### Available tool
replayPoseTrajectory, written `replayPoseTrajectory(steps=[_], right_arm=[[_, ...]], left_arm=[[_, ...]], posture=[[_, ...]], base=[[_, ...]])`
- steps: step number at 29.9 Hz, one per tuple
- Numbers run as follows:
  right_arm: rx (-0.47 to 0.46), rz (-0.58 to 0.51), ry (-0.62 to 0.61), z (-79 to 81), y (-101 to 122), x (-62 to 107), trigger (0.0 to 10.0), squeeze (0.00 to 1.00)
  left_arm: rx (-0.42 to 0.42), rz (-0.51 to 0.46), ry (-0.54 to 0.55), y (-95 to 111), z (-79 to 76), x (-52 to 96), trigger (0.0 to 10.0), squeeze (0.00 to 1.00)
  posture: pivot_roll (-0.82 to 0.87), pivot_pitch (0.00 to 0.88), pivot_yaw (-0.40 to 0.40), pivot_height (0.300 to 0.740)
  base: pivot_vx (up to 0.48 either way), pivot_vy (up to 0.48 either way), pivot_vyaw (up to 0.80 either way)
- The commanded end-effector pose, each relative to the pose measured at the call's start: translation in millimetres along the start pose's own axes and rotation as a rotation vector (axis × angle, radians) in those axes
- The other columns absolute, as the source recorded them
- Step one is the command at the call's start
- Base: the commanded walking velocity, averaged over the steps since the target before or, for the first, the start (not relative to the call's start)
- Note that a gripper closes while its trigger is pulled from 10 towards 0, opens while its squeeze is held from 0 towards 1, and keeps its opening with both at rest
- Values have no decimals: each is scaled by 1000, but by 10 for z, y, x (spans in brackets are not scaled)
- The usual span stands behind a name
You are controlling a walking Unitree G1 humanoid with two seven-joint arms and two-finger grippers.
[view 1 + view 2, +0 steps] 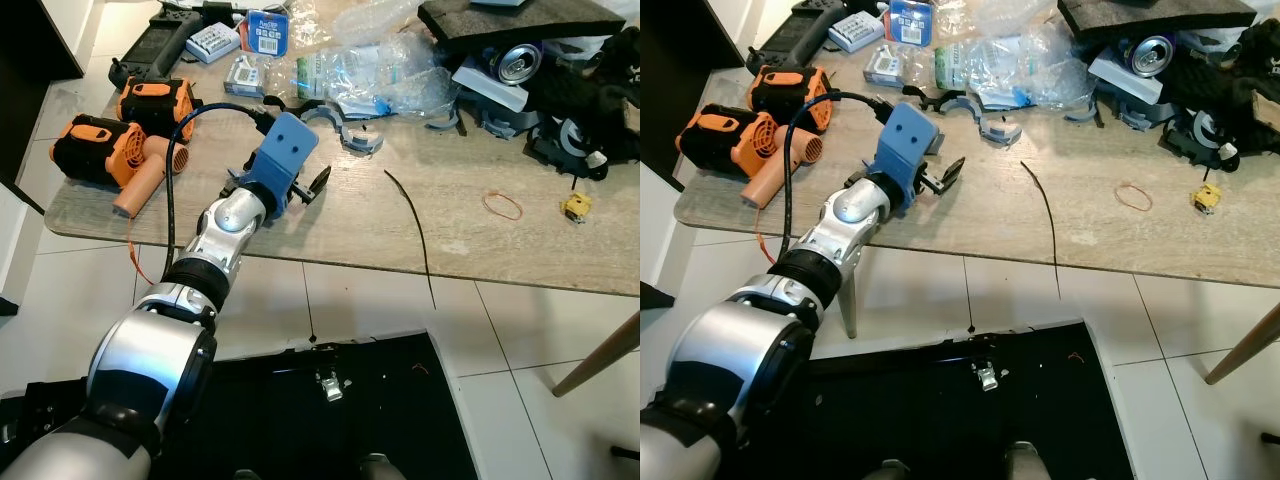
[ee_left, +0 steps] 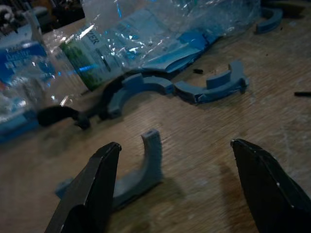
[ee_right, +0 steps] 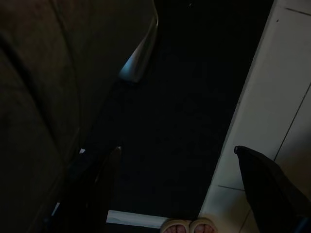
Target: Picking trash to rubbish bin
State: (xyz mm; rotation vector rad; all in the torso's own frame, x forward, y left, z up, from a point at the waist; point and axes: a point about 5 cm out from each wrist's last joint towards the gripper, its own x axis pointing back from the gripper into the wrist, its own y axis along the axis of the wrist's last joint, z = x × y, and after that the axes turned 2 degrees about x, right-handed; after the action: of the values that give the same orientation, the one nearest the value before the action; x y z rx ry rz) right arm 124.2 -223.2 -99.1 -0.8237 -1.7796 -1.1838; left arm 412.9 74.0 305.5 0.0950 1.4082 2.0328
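Note:
My left gripper [image 1: 305,185] hovers low over the wooden table [image 1: 340,235], fingers open with nothing held. In the left wrist view a small curved blue-grey plastic piece [image 2: 146,162] lies on the wood just inside one fingertip [image 2: 97,189]. Two more curved pieces [image 2: 209,87] lie further ahead, also seen from the head as a curved piece [image 1: 360,142]. Behind them sits crumpled clear plastic wrapping [image 1: 385,65] with printed packets inside. My right gripper [image 3: 180,194] hangs open in the dark beside my body, above the floor.
Orange power tools [image 1: 100,150] sit at the table's left end. A drink can [image 1: 520,62] and black and blue clutter fill the far right. A rubber band [image 1: 502,206], a yellow bit [image 1: 575,207] and a thin black strip [image 1: 412,230] lie on the wood. A person's toes [image 3: 187,226] show below.

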Motion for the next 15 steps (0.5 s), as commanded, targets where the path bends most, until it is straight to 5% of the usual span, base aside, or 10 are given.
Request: replayPoseTrajectory(steps=[1, 6, 7, 8, 9, 15], right_arm=[[78, 260, 225, 611, -784, 215, 10000, 0], [79, 256, 222, 608, -795, 221, 10000, 0], [77, 254, 220, 611, -801, 224, 10000, 0], [76, 253, 218, 612, -803, 225, 10000, 0], [74, 253, 217, 613, -804, 226, 10000, 0], [64, 252, 211, 619, -806, 227, 10000, 0]], left_arm=[[65, 26, -23, -57, -110, -21, 10000, 0], [95, 48, -18, -70, -183, -55, 10000, 0], [87, 74, 0, -90, -184, -58, 7176, 0], [76, 86, 9, -101, -181, -57, 7176, 0], [65, 108, 24, -125, -174, -52, 0, 0], [33, 139, 55, -168, -150, -35, 0, 0]], posture=[[-286, 592, 81, 740], [-300, 598, 79, 740], [-311, 600, 79, 740], [-311, 600, 79, 740], [-317, 602, 79, 740], [-330, 603, 80, 740]], base=[[0, 0, 0], [0, 0, 0], [0, 0, 0], [0, 0, 0], [0, 0, 0], [0, 0, 0]])
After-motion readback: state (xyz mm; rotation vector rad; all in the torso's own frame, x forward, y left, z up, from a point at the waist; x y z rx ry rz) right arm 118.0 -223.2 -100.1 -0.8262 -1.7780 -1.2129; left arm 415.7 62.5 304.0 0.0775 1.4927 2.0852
